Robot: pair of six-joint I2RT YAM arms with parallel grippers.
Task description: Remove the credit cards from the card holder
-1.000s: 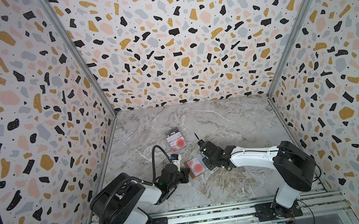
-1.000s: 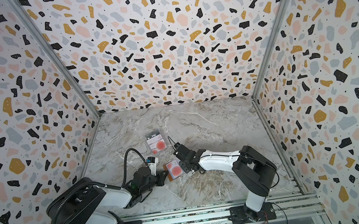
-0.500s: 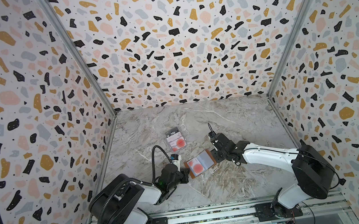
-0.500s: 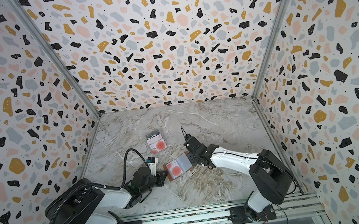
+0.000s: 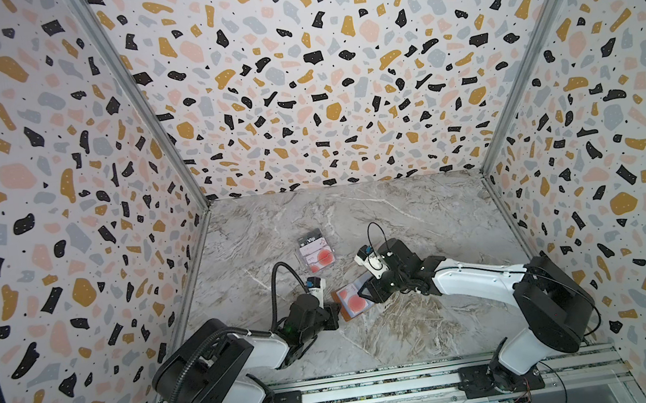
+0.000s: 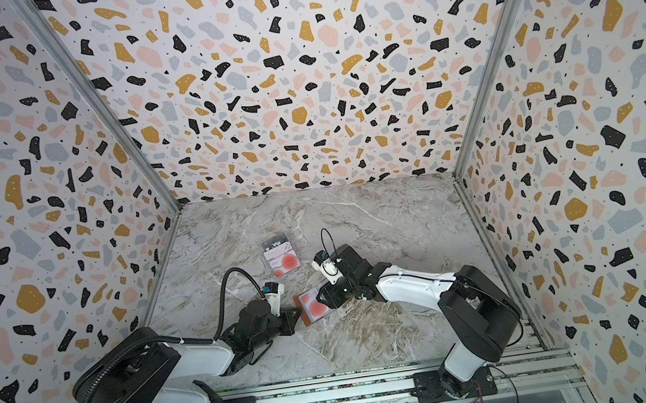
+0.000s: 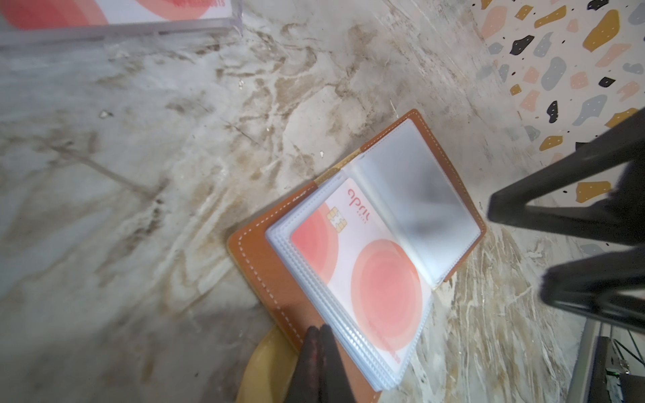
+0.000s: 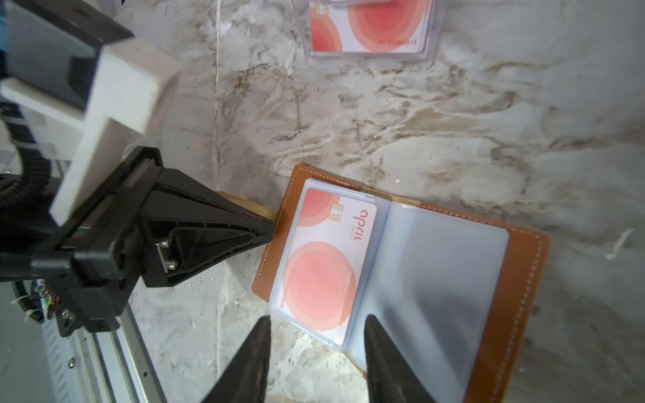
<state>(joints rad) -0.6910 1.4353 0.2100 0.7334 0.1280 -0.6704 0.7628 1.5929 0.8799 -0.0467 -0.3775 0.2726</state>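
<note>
Card holder [image 5: 351, 298]: lies open on the marble tabletop [image 5: 407, 217] between the two arms, with the leather cover down and the clear sleeves facing up.
Credit card [image 8: 323, 275]: white with red circles, in the uppermost sleeve of the page that lies toward the left gripper.
Left gripper [image 7: 317, 331]: jaws pressed together, pinching the holder's tan strap at the cover edge beside the card's long side.
Right gripper [image 8: 318, 319]: jaws apart and holding nothing. One tip stands on each side of the card's near short end; whether they touch the sleeve cannot be told.
Long axis: the card runs from back to front, across the right arm's reach.
Nearer arm: the right one, so the pull is probably its job.
Clear case [image 5: 316, 249]: already holds cards, farther back and well apart.
</note>
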